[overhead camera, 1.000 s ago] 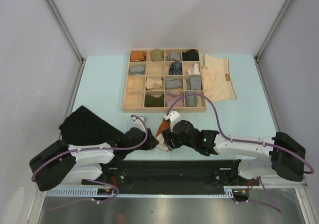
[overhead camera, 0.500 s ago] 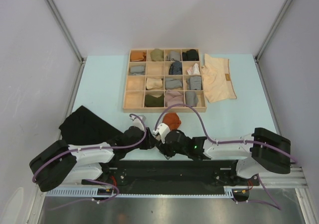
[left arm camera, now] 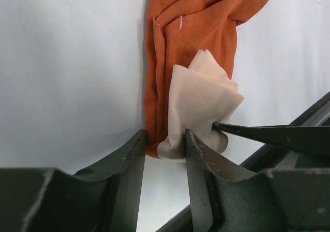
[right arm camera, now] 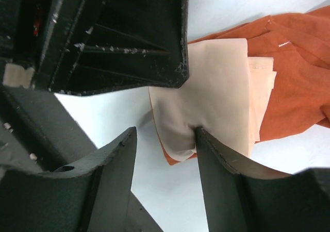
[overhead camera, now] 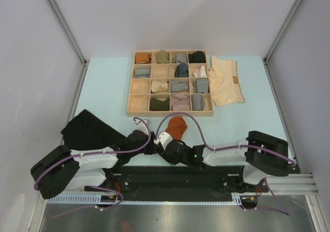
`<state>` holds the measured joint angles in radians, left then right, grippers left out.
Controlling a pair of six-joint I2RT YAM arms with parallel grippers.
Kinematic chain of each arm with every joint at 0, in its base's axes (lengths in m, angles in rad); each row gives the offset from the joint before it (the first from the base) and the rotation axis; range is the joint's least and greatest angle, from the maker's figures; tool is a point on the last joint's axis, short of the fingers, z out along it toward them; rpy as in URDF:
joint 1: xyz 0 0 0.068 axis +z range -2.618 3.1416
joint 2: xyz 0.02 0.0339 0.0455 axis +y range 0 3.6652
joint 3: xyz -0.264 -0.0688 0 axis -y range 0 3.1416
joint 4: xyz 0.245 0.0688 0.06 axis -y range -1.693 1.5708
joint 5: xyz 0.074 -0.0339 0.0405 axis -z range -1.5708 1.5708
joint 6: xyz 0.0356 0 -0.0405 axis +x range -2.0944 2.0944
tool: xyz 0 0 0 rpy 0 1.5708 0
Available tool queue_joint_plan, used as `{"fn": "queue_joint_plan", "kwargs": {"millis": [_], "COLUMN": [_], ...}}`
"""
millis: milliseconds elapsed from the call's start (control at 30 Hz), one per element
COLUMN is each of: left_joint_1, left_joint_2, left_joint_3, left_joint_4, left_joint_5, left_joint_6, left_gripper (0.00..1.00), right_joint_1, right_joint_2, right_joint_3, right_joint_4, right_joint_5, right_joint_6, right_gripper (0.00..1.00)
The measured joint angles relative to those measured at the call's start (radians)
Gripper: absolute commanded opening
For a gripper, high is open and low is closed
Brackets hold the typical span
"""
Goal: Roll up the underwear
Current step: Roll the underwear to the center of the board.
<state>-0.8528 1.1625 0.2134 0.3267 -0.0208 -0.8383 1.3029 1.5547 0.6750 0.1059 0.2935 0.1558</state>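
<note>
Pale blue-green counter fills the middle of the top view. Wooden divider tray at upper centre, most compartments holding small cloth bundles. Black underwear spread flat at centre left, partly under the left arm. Cream underwear flat at upper right, touching the tray's right side, tan label showing. Rust-orange underwear just below the tray's front rim, centre frame, bunched lengthwise, its near end at both sets of jaws. Left gripper: jaws part-way apart, the garment's near end filling the gap at their tips, orange edge against one finger, pale fold against the other; cannot tell whether it is pinched. Right gripper: jaws spread, coming in from the side, the pale fold's rounded edge touching one finger, bare counter showing between the fold and the other finger. The pale fold lies on top of the orange cloth.
</note>
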Motion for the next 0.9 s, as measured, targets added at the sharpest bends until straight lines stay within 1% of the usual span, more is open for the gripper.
{"fn": "queue_joint_plan", "kwargs": {"millis": [67, 100, 133, 167, 200, 233, 267, 333, 367, 467, 567, 733, 900], "left_joint_1": [0.002, 0.003, 0.003, 0.005, 0.005, 0.007, 0.010, 0.017, 0.022, 0.038, 0.055, 0.069, 0.070], "left_joint_2": [-0.001, -0.001, -0.003, -0.005, -0.008, -0.013, -0.022, -0.048, -0.064, -0.126, -0.203, -0.306, -0.356], "left_joint_3": [0.000, 0.000, 0.000, 0.000, 0.000, -0.001, -0.002, -0.002, -0.002, -0.002, -0.002, -0.002, -0.010], "left_joint_4": [0.000, 0.000, 0.000, -0.001, -0.001, -0.004, -0.011, -0.031, -0.043, -0.082, -0.129, -0.196, -0.224], "left_joint_5": [0.004, 0.007, 0.010, 0.016, 0.021, 0.025, 0.028, 0.032, 0.033, 0.033, 0.032, 0.028, 0.028], "left_joint_6": [0.000, 0.000, 0.000, 0.000, 0.000, 0.000, -0.001, 0.002, 0.002, 0.005, 0.012, 0.035, 0.055], "left_gripper": [0.43, 0.45, 0.46, 0.48, 0.53, 0.55, 0.61, 0.64, 0.65, 0.69, 0.70, 0.71, 0.71], "right_joint_1": [0.012, 0.017, 0.023, 0.025, 0.027, 0.029, 0.028, 0.028, 0.028, 0.019, -0.004, -0.039, -0.086], "right_joint_2": [0.019, 0.030, 0.041, 0.052, 0.059, 0.064, 0.066, 0.067, 0.067, 0.062, 0.047, 0.008, -0.015], "right_joint_3": [0.014, 0.021, 0.029, 0.039, 0.045, 0.051, 0.054, 0.056, 0.056, 0.056, 0.052, 0.033, 0.013], "right_joint_4": [-0.005, -0.009, -0.014, -0.019, -0.023, -0.025, -0.026, -0.025, -0.025, -0.025, -0.025, -0.027, -0.029], "right_joint_5": [0.036, 0.053, 0.077, 0.098, 0.116, 0.131, 0.133, 0.134, 0.131, 0.106, 0.034, -0.159, -0.325], "right_joint_6": [0.001, 0.000, 0.000, 0.000, 0.000, 0.002, 0.003, 0.007, 0.008, 0.006, 0.008, 0.033, 0.071], "right_gripper": [0.43, 0.40, 0.30, 0.24, 0.19, 0.13, 0.10, 0.02, 0.00, 0.00, 0.00, 0.00, 0.00]}}
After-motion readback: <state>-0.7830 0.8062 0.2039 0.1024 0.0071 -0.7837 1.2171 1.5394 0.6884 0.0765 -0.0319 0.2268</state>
